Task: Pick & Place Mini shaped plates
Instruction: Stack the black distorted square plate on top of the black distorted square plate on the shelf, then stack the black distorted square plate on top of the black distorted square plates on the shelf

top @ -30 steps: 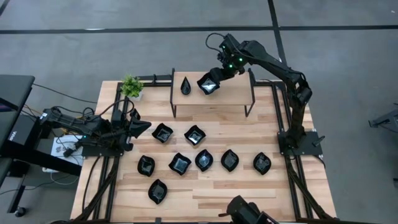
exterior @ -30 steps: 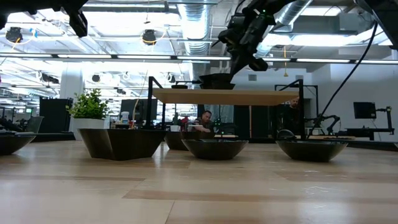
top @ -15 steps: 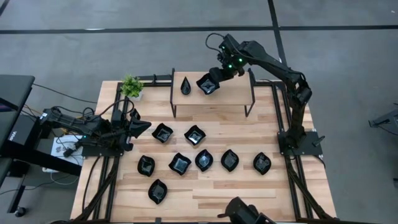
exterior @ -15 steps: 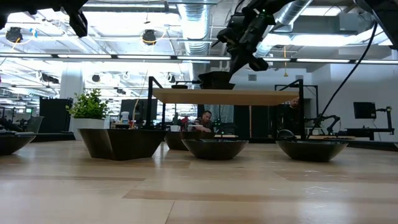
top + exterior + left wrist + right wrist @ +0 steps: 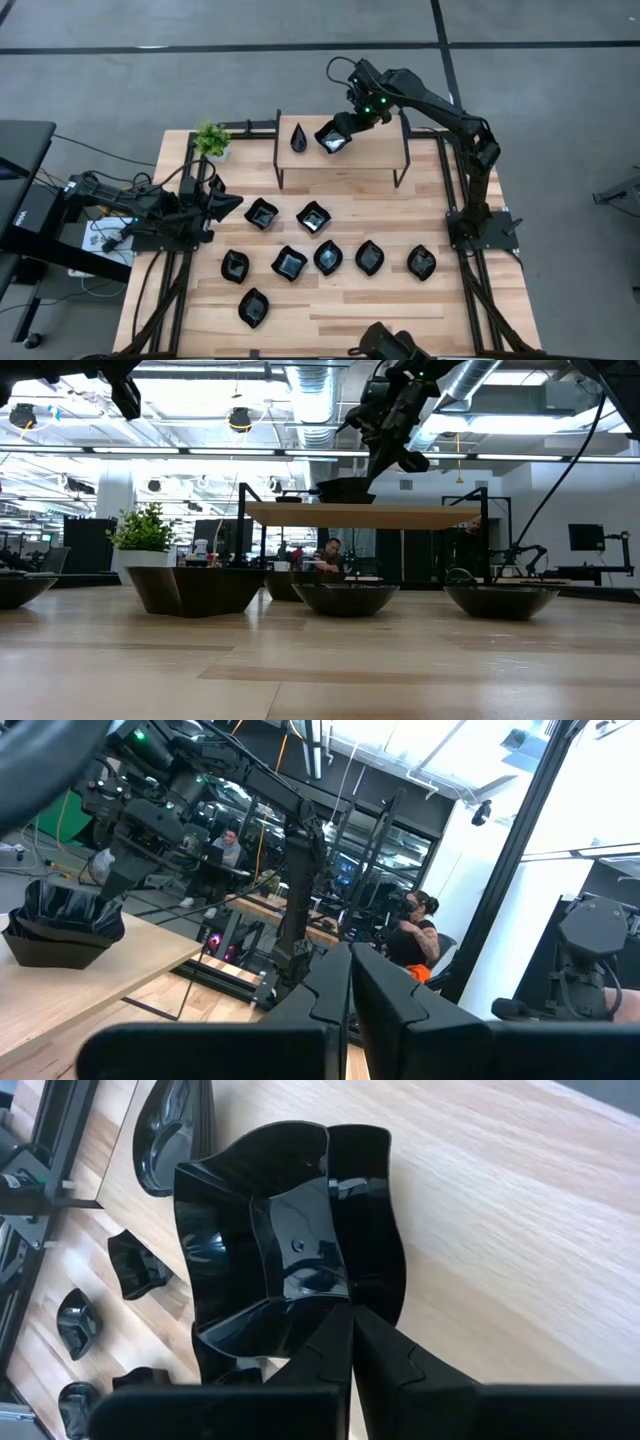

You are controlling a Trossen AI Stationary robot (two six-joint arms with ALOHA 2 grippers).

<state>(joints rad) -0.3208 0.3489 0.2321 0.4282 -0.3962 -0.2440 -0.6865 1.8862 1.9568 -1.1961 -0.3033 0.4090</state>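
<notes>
Square plate (image 5: 333, 137) sits at the shelf (image 5: 370, 150) top, near the teardrop plate (image 5: 298, 137), right gripper (image 5: 343, 127) fingers clamped on its rim. Over the last second I see it slide slightly toward the teardrop. Judgement: placing nearly done, release pending. Left gripper (image 5: 228, 204) waits at bench (image 5: 330, 310) edge, fingers together. Whether the plate rests flat is hard to tell; eight plates remain below.

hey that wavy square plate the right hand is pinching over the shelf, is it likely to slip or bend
The plate probably stays stiff: its wavy rim holds shape under the right hand. It looks glossy, so it might slip, since only one edge is pinched. Likely light, as that hold carries it tilted above the shelf.
</notes>
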